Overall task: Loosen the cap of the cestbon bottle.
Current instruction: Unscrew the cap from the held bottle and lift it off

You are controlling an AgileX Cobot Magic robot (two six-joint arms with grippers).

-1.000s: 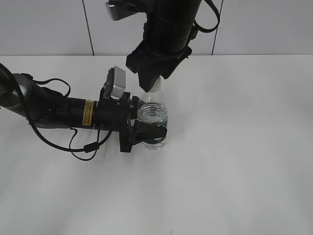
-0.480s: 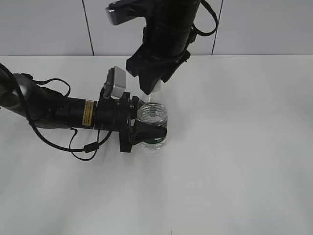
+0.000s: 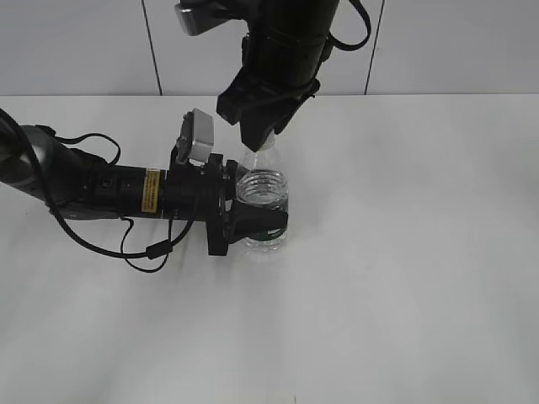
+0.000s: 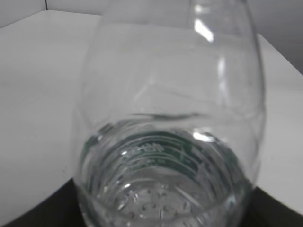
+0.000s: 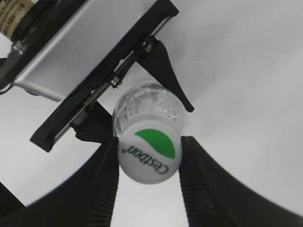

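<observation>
I am holding the cestbon bottle upright on the white worktop, left of the middle and closer to the far edge than the near one. My left gripper is reaching in from the left edge, lying low along the surface, and its dark fingers are clenching the lower body of the bottle around the green label band. In the left wrist view I am seeing the clear bottle wall filling the middle of the frame, with green print showing through it near the base, white worktop on both sides and my dark fingers only in the lower corners, so the hold itself is read from the exterior view.

My right gripper is coming down from above the far edge, pointing straight at the neck. In the right wrist view the cap, white with a green half and small lettering, is sitting between the two black fingers, and both are pressing against its sides, so I am grasping the cap. It is sitting on the bottle's neck.
</observation>
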